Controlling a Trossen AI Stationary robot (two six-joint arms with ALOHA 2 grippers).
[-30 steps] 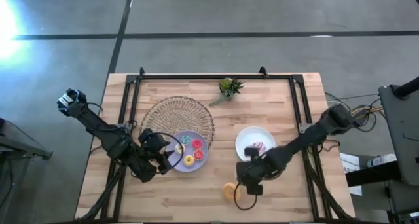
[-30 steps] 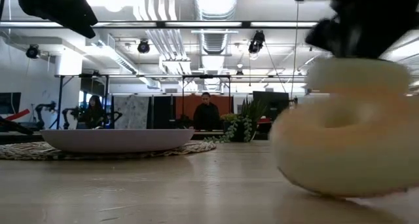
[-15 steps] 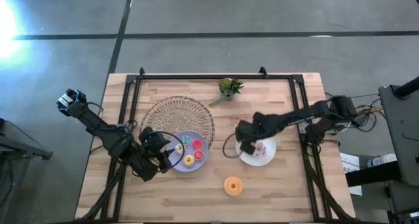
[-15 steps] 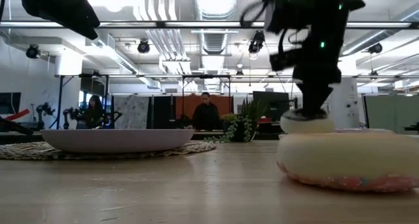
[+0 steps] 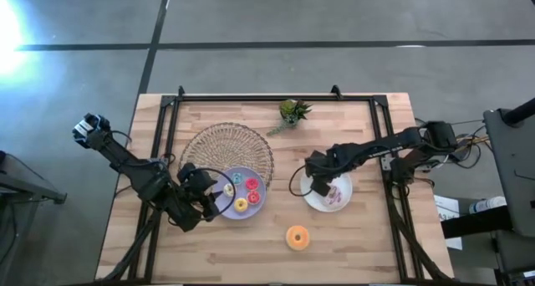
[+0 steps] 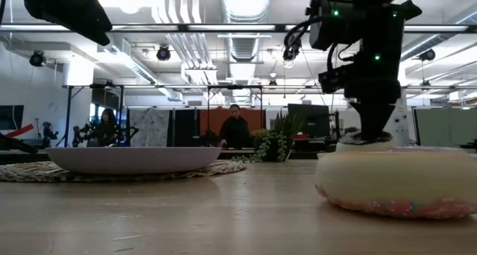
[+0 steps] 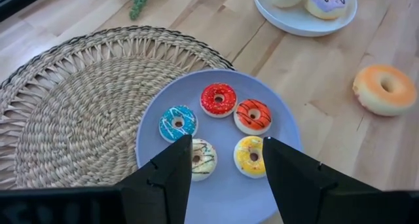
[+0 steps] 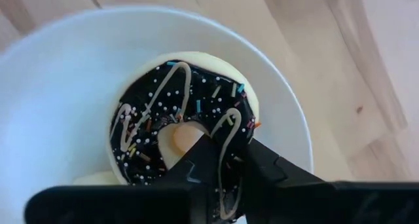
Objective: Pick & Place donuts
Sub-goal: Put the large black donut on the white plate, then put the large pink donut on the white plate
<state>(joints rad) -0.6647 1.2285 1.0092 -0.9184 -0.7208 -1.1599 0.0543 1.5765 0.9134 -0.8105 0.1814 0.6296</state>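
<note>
My right gripper is over the white plate and shut on a chocolate-brown sprinkled donut. A pink donut lies beside it on that plate. A larger orange donut lies flat on the bare table near the front edge. My left gripper hangs open above the left rim of the lilac plate. That plate carries red, orange, teal, yellow and cream tiny donuts. My left fingers stand apart over the cream and yellow ones and touch nothing. My right gripper pinches one side of the chocolate donut's ring. One finger reaches into the hole and the other is at the outer edge. The fingers come from above, pointing down. The donut lies roughly flat, low over the white plate.
The lilac plate overlaps a round woven mat. A small green plant stands near the far edge. A dark frame runs along the far and side edges. Bare wood lies around the orange donut. People sit far behind the table.
My right gripper has moved from beside the orange donut near the front edge toward the far edge, ending over the white plate on the chocolate donut. The orange donut, tipped up a second ago, now lies flat on the table.
</note>
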